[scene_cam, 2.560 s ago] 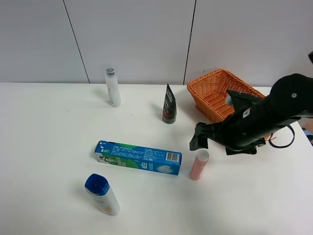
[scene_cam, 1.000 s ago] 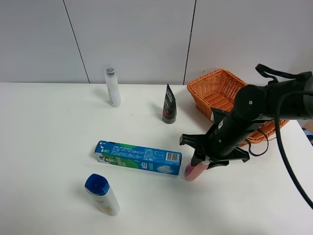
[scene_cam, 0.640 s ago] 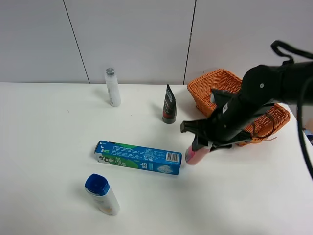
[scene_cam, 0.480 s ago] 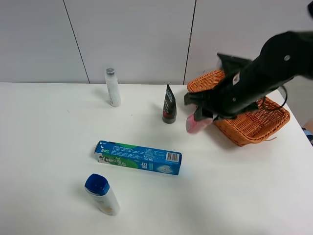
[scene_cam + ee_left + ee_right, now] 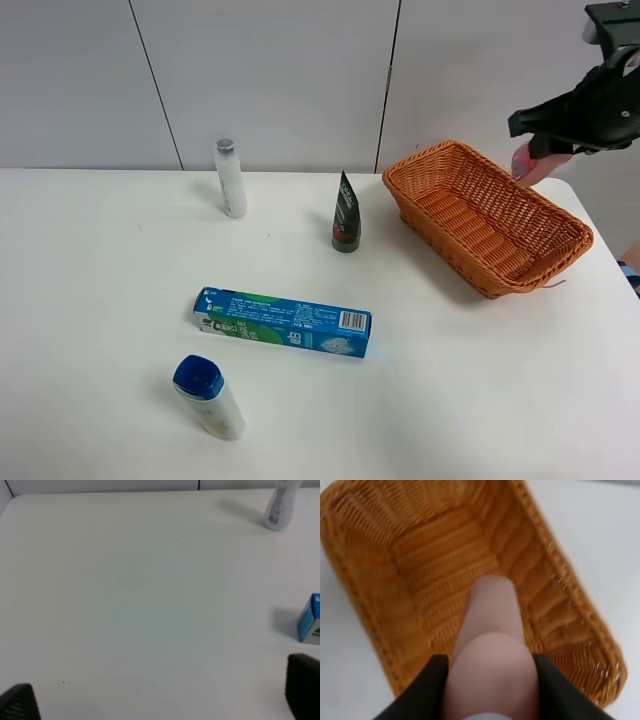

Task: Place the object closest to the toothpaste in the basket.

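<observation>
Pink bottle hangs in the air above the wicker basket at the far right corner of the worktop, clamped between the right gripper's 2 fingers. Left gripper hovers with jaws apart, well away from the toothpaste box.

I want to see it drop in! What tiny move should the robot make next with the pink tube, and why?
Probably lower the right tool a little toward the basket before letting go. The pink tube is clamped in it, high up over the basket's far side, and the wrist view shows the basket floor below it.
</observation>
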Motion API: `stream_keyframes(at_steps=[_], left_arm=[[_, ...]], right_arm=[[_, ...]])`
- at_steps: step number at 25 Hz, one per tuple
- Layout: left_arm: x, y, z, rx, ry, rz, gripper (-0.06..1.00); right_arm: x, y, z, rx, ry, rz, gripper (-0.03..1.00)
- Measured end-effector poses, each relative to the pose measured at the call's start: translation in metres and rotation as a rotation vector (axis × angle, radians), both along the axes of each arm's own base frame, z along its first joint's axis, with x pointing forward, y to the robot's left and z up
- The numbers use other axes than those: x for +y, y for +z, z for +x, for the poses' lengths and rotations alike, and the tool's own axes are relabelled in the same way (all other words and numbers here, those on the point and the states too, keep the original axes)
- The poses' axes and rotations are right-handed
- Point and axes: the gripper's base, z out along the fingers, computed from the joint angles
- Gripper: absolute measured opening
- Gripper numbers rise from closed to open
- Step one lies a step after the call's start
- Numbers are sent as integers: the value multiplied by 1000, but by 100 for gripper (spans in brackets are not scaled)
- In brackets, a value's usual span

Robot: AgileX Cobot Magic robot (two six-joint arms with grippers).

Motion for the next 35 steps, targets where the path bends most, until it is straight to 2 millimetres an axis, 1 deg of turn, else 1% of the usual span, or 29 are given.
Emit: stream_keyframes(at_steps=[1,3,6,9,10,12,14,15,17,20,22,24,26,27,28,30,31,32,34,35], left_arm=[[0,0,0,0,0,0,99],[0,0,0,0,0,0,99],[0,0,0,0,0,0,99],[0,0,0,0,0,0,99],[0,0,0,0,0,0,99],[0,0,0,0,0,0,99],[0,0,0,0,0,0,99],[0,0,0,0,0,0,99],[0,0,0,0,0,0,99],[0,0,0,0,0,0,99],[0,0,0,0,0,0,99],[0,0,0,0,0,0,99],[0,0,0,0,0,0,99],[0,0,0,0,0,0,99],[0,0,0,0,0,0,99],[0,0,0,0,0,0,99],[0,0,0,0,0,0,99],[0,0,0,0,0,0,99],[0,0,0,0,0,0,99],[0,0,0,0,0,0,99]], right_arm=[[-1,-1,4,-17,14,10,36],[2,-7,11,-22,64,23,36],[6,-29,24,31,129,8,36],[8,-51,34,97,140,15,36],[9,-57,36,112,142,17,41],[9,-61,38,125,135,27,58],[9,-61,38,126,110,45,73],[9,-59,37,124,94,56,78],[9,-53,34,114,67,78,82],[9,-28,20,63,48,115,83],[8,2,2,-20,49,133,84],[6,34,-23,-112,57,141,84],[3,67,-57,-221,66,149,84],[2,80,-72,-264,69,154,84],[0,94,-93,-315,72,161,84],[-4,120,-140,-423,70,185,84],[-6,129,-162,-471,67,198,84],[-9,137,-188,-534,63,212,84],[-15,141,-241,-657,59,218,84],[-18,136,-261,-687,56,212,84]])
